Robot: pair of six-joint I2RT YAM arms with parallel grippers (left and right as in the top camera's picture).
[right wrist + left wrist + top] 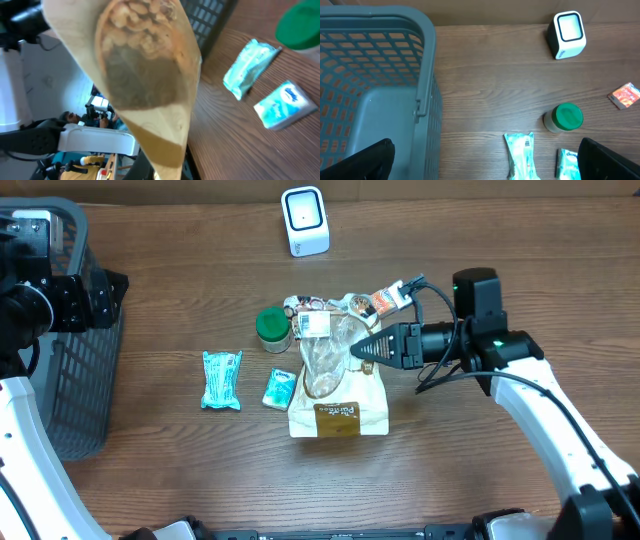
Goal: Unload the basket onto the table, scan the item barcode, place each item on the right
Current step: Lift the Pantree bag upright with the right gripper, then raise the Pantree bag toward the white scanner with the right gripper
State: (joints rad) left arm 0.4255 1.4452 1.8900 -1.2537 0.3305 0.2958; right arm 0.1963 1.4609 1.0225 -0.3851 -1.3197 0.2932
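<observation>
Pinching the nut pouch (325,375) at its upper-right edge, right pincer (352,352) is clamped on; seems light, crinkly, floppy.

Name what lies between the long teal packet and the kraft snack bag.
A small blue-and-white tissue pack, shown in the overhead view.

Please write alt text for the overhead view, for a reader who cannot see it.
The right pincer is shut on a beige snack bag at the middle of a wooden table. A white scanner stands at the far edge; a green-lidded jar and two teal packets lie left of the bag, near a grey basket.
</observation>
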